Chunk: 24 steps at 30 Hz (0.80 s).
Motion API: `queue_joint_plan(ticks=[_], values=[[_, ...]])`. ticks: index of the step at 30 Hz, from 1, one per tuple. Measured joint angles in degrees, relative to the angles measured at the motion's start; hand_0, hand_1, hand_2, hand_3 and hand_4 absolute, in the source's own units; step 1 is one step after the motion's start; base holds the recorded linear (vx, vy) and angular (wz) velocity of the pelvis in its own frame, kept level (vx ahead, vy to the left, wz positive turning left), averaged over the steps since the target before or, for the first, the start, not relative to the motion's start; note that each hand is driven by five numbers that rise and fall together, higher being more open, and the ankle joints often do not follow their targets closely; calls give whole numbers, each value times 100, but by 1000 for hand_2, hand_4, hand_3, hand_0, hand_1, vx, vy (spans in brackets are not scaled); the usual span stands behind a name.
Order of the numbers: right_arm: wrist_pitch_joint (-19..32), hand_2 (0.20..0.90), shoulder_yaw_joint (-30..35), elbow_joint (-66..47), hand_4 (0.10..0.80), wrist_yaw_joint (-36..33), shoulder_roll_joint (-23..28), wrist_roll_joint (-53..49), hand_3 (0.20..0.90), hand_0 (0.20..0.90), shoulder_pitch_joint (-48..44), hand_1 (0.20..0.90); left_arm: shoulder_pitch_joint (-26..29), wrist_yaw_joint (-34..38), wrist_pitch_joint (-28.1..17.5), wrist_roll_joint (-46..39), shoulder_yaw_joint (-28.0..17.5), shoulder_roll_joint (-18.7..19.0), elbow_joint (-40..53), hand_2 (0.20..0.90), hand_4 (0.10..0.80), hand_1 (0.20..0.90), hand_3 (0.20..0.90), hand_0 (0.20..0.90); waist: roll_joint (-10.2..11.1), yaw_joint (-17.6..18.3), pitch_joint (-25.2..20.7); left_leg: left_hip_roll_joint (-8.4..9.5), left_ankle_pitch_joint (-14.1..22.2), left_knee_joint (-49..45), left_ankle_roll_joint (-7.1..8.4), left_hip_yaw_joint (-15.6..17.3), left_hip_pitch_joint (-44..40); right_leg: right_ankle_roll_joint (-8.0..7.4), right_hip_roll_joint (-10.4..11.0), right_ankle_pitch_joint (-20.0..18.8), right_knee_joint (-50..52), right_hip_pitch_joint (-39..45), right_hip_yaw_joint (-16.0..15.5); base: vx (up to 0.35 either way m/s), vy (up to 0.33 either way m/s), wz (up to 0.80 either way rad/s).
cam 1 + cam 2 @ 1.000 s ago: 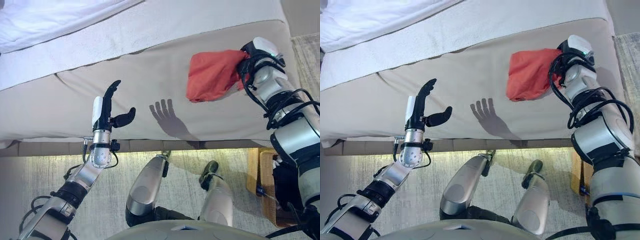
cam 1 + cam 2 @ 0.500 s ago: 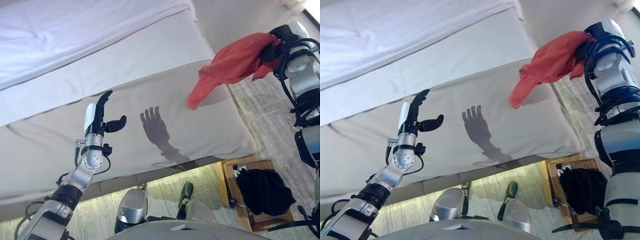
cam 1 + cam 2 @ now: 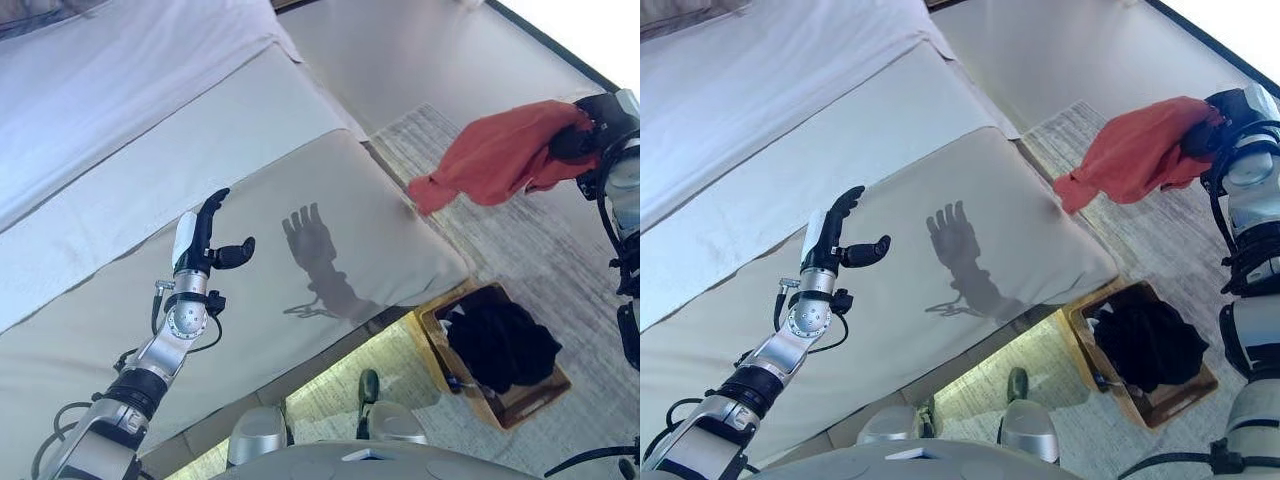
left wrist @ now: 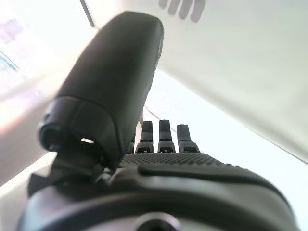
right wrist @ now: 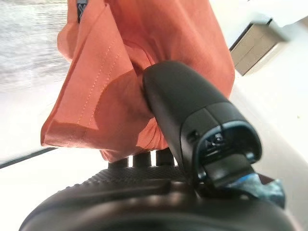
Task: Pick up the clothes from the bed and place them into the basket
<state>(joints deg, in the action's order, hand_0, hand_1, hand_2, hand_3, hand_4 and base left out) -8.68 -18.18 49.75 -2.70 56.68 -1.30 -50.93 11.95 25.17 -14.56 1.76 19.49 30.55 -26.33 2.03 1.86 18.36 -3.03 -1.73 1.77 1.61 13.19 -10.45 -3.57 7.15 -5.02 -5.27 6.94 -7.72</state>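
Note:
An orange-red garment (image 3: 500, 155) hangs in the air past the bed's corner, over the rug, with my right hand (image 3: 575, 140) shut on its upper end. In the right wrist view the cloth (image 5: 139, 72) is bunched between thumb and fingers. A wicker basket (image 3: 530, 400) stands on the floor below and nearer me, with dark clothes (image 3: 498, 342) in it. My left hand (image 3: 203, 235) is held upright and open above the beige bed cover (image 3: 330, 200), holding nothing.
The bed has a white sheet (image 3: 120, 90) along its far side and a corner near the basket. A pale rug (image 3: 560, 260) covers the floor to the right of the bed.
My right hand has lifted the orange-red garment off the bed and carried it right, beyond the bed's corner. The camera has swung right, bringing the basket fully into view. The left hand stays raised.

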Motion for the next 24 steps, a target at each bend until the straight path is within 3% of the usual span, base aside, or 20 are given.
queue_joint_plan(ticks=[3, 4, 5, 6, 12, 15, 18, 24], values=[[-62, 300, 4, -166, 100, -94, 19, -35, 200, 300, 212, 300, 11, -141, 1, 8, 4, -61, -32, 900, 800, 900, 900, 900, 22, 72, -4, -12, 52, -427, 43, 173, 160, 168, 55, -122, 3, -46, 219, 3, -22, -30], [-122, 300, 7, -167, 100, -96, 43, -38, 200, 300, 253, 300, 15, -190, 0, 27, 30, -70, -35, 900, 800, 900, 900, 900, 41, 124, -39, 18, 215, -341, -12, 225, 246, 188, 119, -137, 5, -69, 278, 0, -37, -9], [-141, 300, 62, -167, 100, -97, 123, -38, 200, 300, 320, 300, 38, -199, -1, 65, 96, -105, -34, 900, 800, 900, 900, 900, -142, 191, -142, -22, -111, 267, -83, 228, 83, 184, -18, -134, 2, -139, 260, 1, -26, -3], [-146, 300, 130, -166, 100, -104, 137, -37, 200, 300, 366, 300, 61, -203, -4, 76, 99, -118, -34, 900, 800, 900, 900, 900, -222, 207, -186, -92, -119, 335, -34, 240, 76, 174, -107, -126, 1, -179, 268, 3, -30, -5], [-155, 300, 360, -167, 100, -95, 133, -107, 200, 300, 672, 300, 225, -249, 49, 116, 106, -168, -248, 900, 800, 900, 900, 900, -115, 326, -188, -89, -127, 337, 22, 361, -13, 151, -119, -128, -3, -172, 395, -6, -63, -13], [-197, 300, 593, -253, 100, -109, 132, -204, 200, 300, 953, 300, 229, -351, 53, 121, 115, -163, -247, 900, 800, 900, 900, 900, -109, 342, -196, -103, -119, 340, 22, 362, 35, -21, -129, -8, -3, -222, 417, -16, -46, -1], [-246, 300, 610, -302, 100, -117, 45, -204, 200, 300, 1178, 300, 226, -351, 61, 117, 124, -157, -248, 900, 800, 900, 900, 900, -118, 374, -202, -193, -121, 341, 25, 378, 161, -89, -200, -50, -3, -367, 455, -9, -28, -4], [-400, 300, 610, -297, 100, -125, -119, -204, 200, 300, 1480, 300, 224, -346, 59, 129, 337, -190, -248, 900, 800, 900, 900, 900, -173, 583, -239, -216, -157, 356, 69, 485, 285, -57, -225, -111, -4, -558, 581, -20, -4, -12]])
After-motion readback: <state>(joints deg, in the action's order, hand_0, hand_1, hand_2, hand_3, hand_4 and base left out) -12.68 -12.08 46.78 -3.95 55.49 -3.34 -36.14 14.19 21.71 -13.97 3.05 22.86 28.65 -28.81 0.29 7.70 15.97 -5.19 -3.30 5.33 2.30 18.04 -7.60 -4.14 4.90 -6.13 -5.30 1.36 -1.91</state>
